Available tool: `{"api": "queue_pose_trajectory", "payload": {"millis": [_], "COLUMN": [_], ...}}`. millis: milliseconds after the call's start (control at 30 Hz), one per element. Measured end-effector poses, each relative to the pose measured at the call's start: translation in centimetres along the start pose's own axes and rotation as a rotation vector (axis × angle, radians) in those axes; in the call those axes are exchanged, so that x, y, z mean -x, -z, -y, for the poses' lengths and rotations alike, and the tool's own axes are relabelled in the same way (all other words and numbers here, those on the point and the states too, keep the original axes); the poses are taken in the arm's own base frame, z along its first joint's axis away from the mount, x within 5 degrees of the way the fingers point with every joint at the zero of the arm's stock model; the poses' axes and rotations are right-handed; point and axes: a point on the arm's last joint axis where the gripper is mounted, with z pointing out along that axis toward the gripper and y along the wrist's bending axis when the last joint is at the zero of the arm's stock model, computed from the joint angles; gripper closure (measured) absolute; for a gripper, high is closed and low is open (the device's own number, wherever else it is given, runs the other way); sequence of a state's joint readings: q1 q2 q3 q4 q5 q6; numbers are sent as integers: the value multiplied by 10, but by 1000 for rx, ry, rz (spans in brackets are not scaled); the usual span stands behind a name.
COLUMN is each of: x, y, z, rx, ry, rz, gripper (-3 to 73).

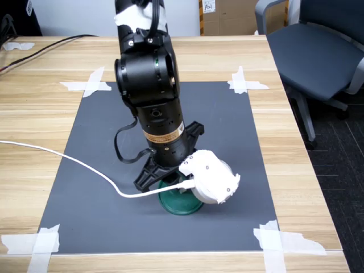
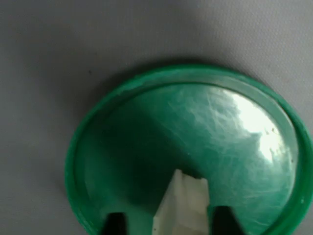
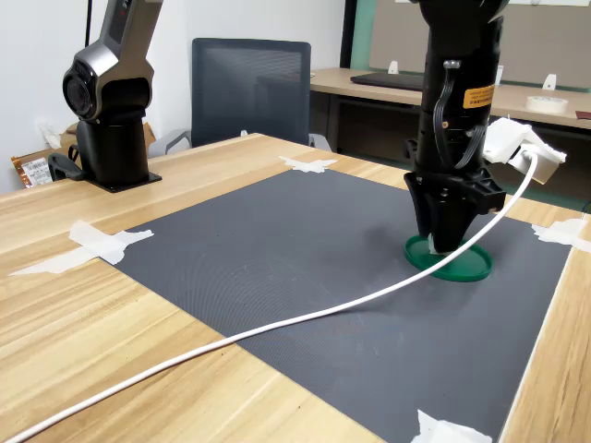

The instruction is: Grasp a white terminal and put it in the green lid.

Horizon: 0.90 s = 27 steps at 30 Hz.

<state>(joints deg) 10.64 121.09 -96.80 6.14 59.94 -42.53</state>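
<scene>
The green lid lies on the dark mat near its front edge in the first exterior view, and at the mat's right in the second exterior view. My gripper points straight down into the lid. In the wrist view the white terminal sits over the lid's floor between my two dark fingertips. It is close against one fingertip and a gap shows to the other, so the gripper looks open. In the first exterior view the white camera head hides the fingertips.
A white cable runs from the wrist across the mat and off the table. White tape strips hold the mat's corners. A second black arm base stands at the far left of the second exterior view. Office chairs stand beside the table.
</scene>
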Motion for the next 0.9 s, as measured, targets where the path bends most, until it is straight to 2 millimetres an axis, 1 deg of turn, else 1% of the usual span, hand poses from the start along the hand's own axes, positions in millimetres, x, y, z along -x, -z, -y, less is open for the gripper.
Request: {"api": "queue_pose_trajectory", "payload": {"millis": [67, 133, 267, 333, 400, 467, 500, 600, 767, 900], "x": [0, 0, 1, 3, 3, 1, 0, -9, -33, -52], "y": [-1, -1, 4, 14, 28, 43, 48, 60, 76, 99], "z": [0, 0, 1, 1, 0, -3, -5, -13, -34, -53], "rx": [1, 1, -15, -43, -80, -115, -127, -155, -184, -238], "ry": [1, 1, 1, 3, 5, 7, 7, 4, -4, -8], "rz": [-2, -2, 17, 49, 91, 132, 145, 175, 203, 269], "gripper": [242, 204, 179, 176, 176, 176, 176, 176, 176, 176]}}
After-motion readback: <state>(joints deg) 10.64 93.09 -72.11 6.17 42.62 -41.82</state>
